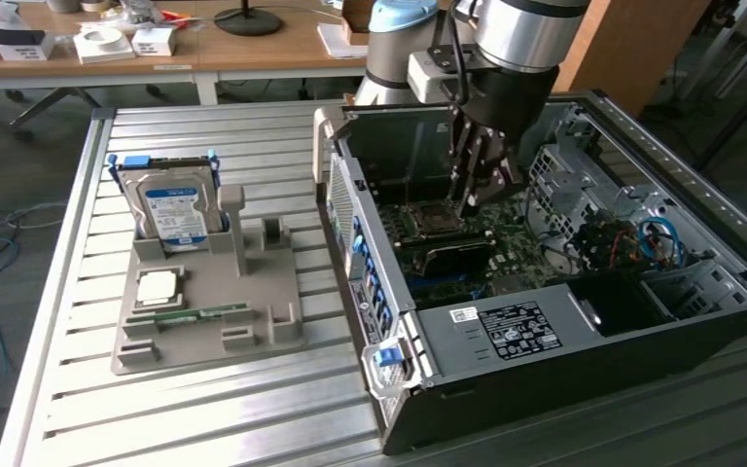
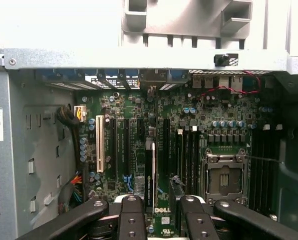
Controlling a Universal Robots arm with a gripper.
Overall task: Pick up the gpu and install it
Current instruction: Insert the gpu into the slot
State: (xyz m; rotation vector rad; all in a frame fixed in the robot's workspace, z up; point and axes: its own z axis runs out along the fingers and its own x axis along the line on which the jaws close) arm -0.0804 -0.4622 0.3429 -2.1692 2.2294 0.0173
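Probably a robotics lab or workshop. An open computer case (image 1: 543, 321) lies on a slatted metal bench (image 1: 218, 409). Behind the case stand cluttered wooden desks (image 1: 192, 49).

Soft, even daylight in the exterior view; the wrist view's upper part is blown out white, the case interior dim

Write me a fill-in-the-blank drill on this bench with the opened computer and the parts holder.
1. The boxy silver hard drive with a blue-white label stands ____ in the grey plastic holder.
2. The gripper hangs inside the open black ____.
3. The small narrow memory stick lying on that holder is ____ in colour.
Missing words: upright; computer case; green.
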